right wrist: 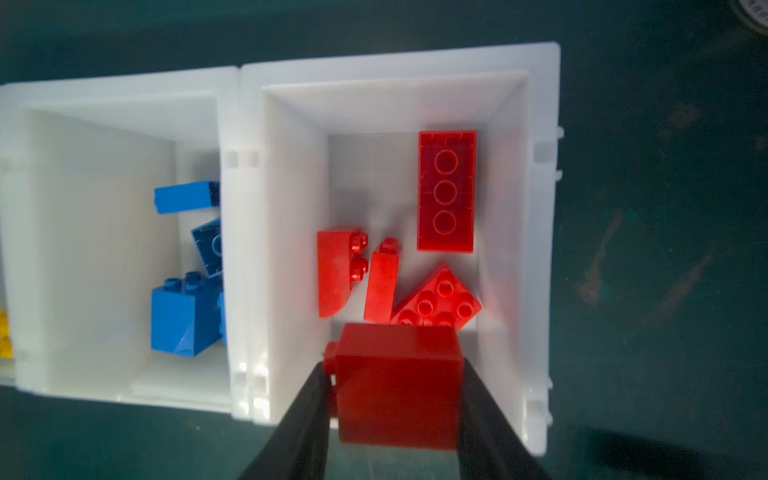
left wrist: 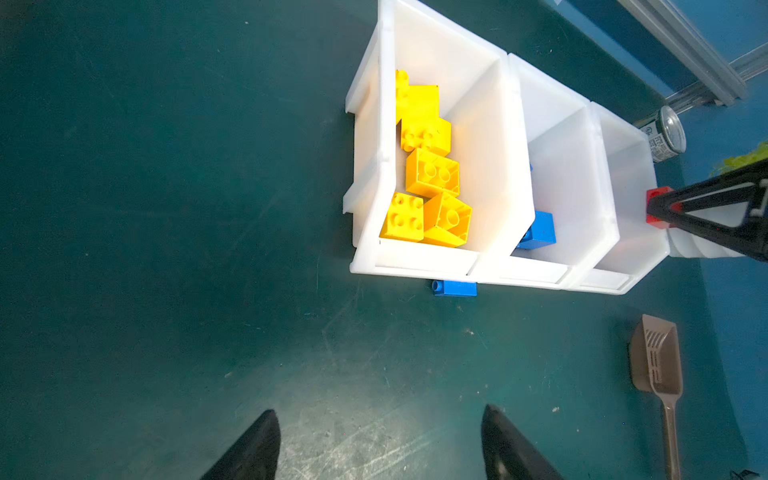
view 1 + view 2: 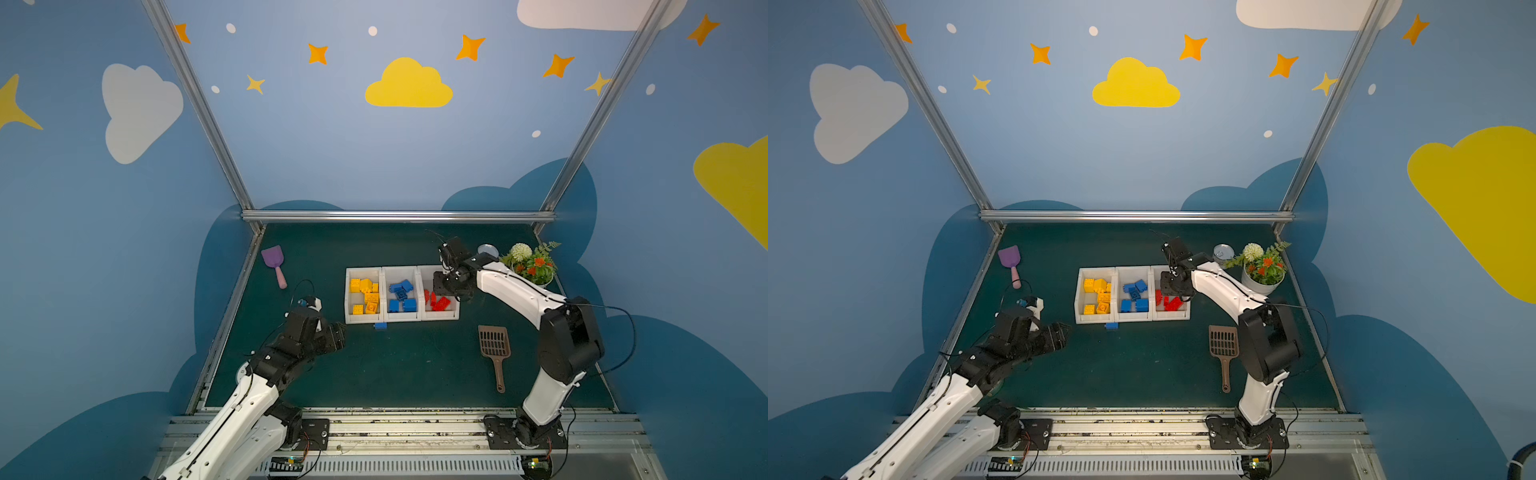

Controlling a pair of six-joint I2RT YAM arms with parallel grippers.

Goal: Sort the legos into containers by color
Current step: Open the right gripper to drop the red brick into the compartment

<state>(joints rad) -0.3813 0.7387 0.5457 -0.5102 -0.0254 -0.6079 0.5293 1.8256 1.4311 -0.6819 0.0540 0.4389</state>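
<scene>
Three white containers stand joined in a row mid-table. The left one [image 3: 347, 295] holds several yellow legos [image 3: 365, 296], the middle one [image 3: 400, 271] several blue legos [image 3: 401, 296], and the right one [image 1: 540, 249] several red legos [image 1: 446, 191]. My right gripper [image 1: 397, 368] hangs over the right container, shut on a red lego [image 1: 399, 395]. One blue lego [image 3: 380, 326] lies on the green mat against the containers' front edge. My left gripper [image 2: 380, 415] hovers open and empty over the mat, to the front left of the containers.
A purple scoop [image 3: 274, 259] lies at the back left. A brown slotted scoop [image 3: 494, 343] lies on the mat to the front right. A potted plant [image 3: 532, 266] and a round metal tin [image 3: 488, 250] stand behind the right arm.
</scene>
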